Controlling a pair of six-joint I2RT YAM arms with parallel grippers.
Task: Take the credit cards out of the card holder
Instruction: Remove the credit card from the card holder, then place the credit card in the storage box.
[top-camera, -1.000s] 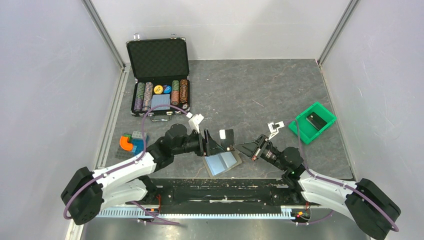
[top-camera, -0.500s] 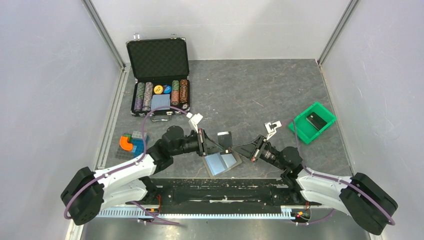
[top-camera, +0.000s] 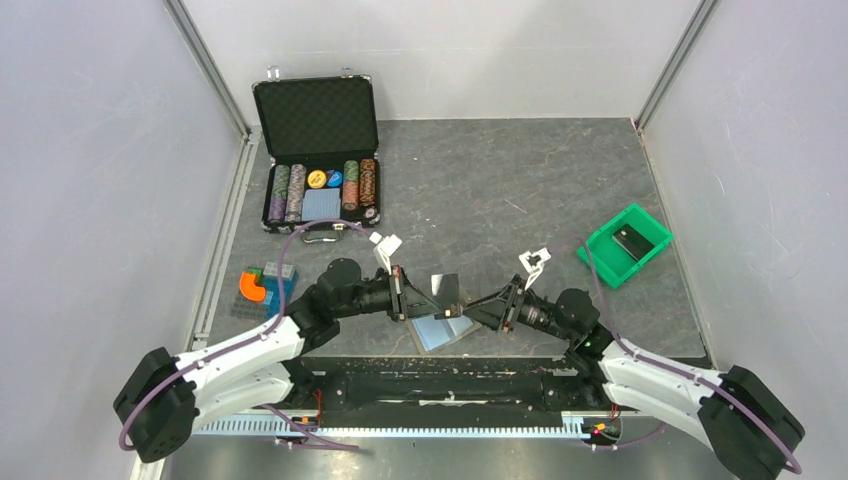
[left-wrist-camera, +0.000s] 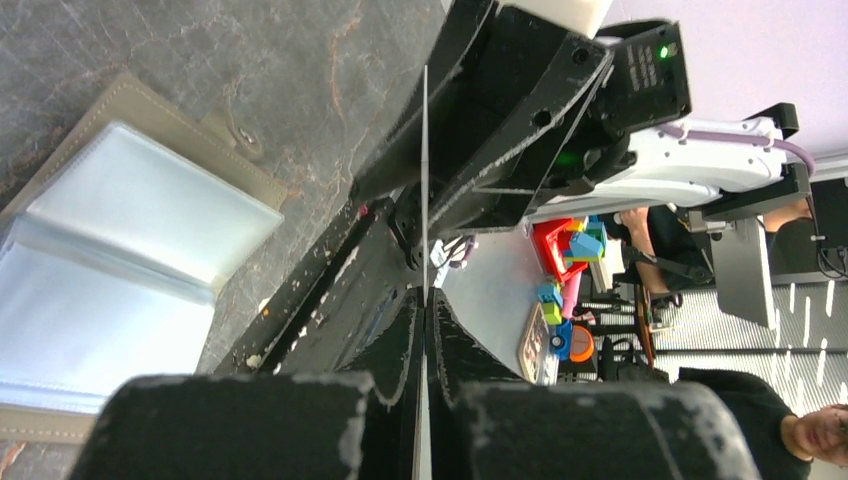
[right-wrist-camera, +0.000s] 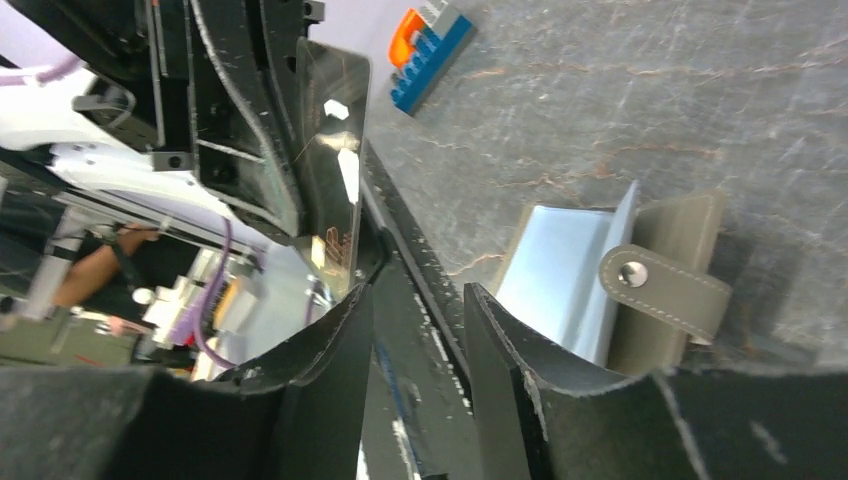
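The card holder (top-camera: 447, 329) lies spread open on the table near the front edge, tan with pale-blue panels; its strap and snap show in the right wrist view (right-wrist-camera: 662, 285). Just above it, one credit card (top-camera: 446, 291) is held on edge in the air, and my left gripper (top-camera: 418, 297) is shut on it. In the left wrist view the card (left-wrist-camera: 424, 180) is a thin line between the closed left gripper (left-wrist-camera: 424, 292). My right gripper (top-camera: 478, 308) stands open just right of the card, and its fingers (right-wrist-camera: 415, 292) hold nothing; the glossy card (right-wrist-camera: 335, 170) is ahead of them.
An open black chip case (top-camera: 318, 160) stands at the back left. A green bin (top-camera: 625, 243) with a dark item sits at the right. Coloured toy blocks (top-camera: 262, 285) lie left of my left arm. Grey walls enclose the table.
My left gripper has shut on the card and my right gripper has opened off it. The card now hangs slightly lower and to the left, closer to the card holder.
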